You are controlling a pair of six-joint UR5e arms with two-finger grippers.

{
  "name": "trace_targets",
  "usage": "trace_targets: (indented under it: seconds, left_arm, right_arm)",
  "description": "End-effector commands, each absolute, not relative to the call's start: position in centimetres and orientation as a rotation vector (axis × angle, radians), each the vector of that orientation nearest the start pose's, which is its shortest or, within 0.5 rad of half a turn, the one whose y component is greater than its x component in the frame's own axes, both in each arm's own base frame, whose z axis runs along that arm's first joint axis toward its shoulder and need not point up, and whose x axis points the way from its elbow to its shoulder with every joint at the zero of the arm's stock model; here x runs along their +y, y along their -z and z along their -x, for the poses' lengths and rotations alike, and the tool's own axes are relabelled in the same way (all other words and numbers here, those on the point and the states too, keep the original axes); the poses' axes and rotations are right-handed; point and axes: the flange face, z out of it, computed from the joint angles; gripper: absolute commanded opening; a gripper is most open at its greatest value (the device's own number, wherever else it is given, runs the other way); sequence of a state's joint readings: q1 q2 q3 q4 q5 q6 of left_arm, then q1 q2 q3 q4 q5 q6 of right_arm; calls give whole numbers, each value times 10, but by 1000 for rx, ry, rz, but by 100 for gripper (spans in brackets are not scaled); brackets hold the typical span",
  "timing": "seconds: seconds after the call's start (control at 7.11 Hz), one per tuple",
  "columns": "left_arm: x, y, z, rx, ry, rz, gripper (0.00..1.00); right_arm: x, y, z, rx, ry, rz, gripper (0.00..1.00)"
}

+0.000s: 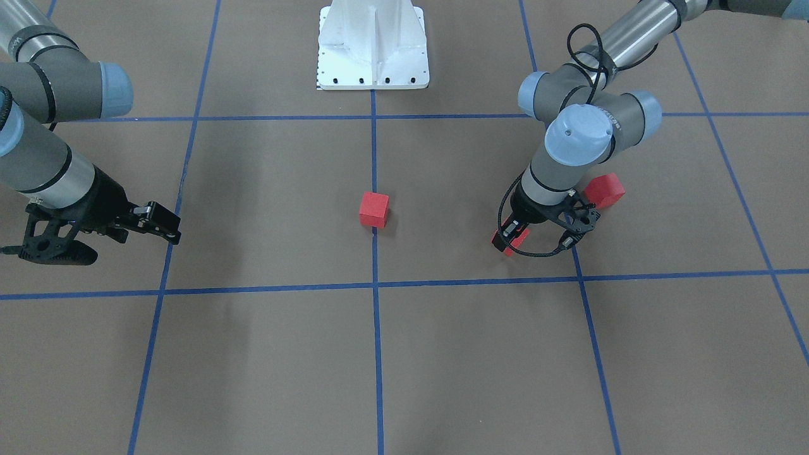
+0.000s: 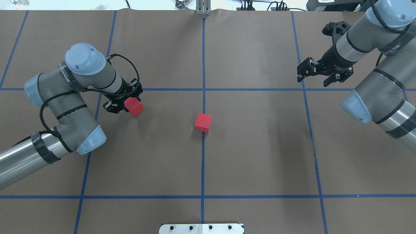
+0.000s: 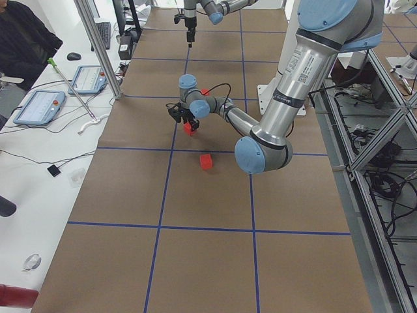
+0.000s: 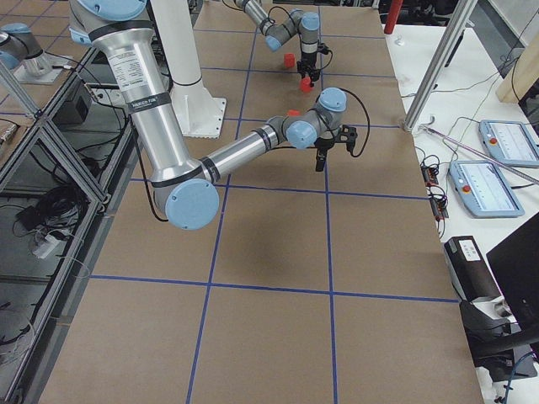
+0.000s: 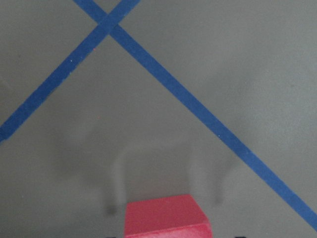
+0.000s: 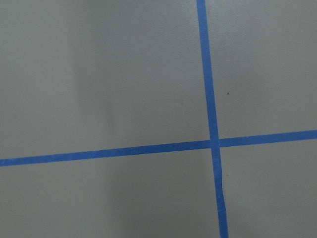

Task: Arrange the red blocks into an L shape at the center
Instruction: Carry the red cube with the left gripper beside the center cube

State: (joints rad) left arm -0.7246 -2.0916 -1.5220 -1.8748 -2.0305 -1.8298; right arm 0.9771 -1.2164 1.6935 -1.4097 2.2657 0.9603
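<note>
One red block (image 1: 373, 209) (image 2: 203, 122) rests on the blue tape line at the center (image 2: 203, 152). My left gripper (image 2: 127, 103) (image 1: 526, 240) is closing on a second red block (image 2: 134, 107) (image 1: 509, 241), which also shows at the bottom edge of the left wrist view (image 5: 167, 216), low over the table. A third red block (image 1: 604, 191) lies on the table behind the left wrist; the arm hides it in the overhead view. My right gripper (image 2: 312, 76) (image 1: 161, 225) hangs open and holds nothing, far from all blocks, over a tape crossing (image 6: 213, 143).
The robot's white base plate (image 1: 373, 50) (image 2: 201, 228) stands at the table's robot-side edge. Blue tape lines split the brown surface (image 2: 260, 146) into large squares. In the side views, tablets and cables lie on white benches past the table's far edge (image 3: 39, 107).
</note>
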Motion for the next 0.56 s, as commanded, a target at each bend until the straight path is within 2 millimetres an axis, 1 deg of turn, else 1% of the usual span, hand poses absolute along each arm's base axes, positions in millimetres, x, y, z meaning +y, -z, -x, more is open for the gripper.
trace_targets:
  seconds: [0.0, 0.14, 0.28, 0.42]
  left_arm:
    - [-541, -267, -479, 920, 710, 233, 0]
    - [-546, -215, -487, 944, 626, 189, 0]
    - [-554, -170, -502, 973, 521, 134, 0]
    - [-547, -150, -528, 975, 395, 90, 0]
  right_arm:
    - [-554, -382, 289, -907, -120, 32, 99]
    - [-558, -381, 282, -912, -129, 28, 99]
    - [-559, -382, 280, -911, -132, 28, 99]
    - [-559, -382, 278, -911, -135, 27, 99]
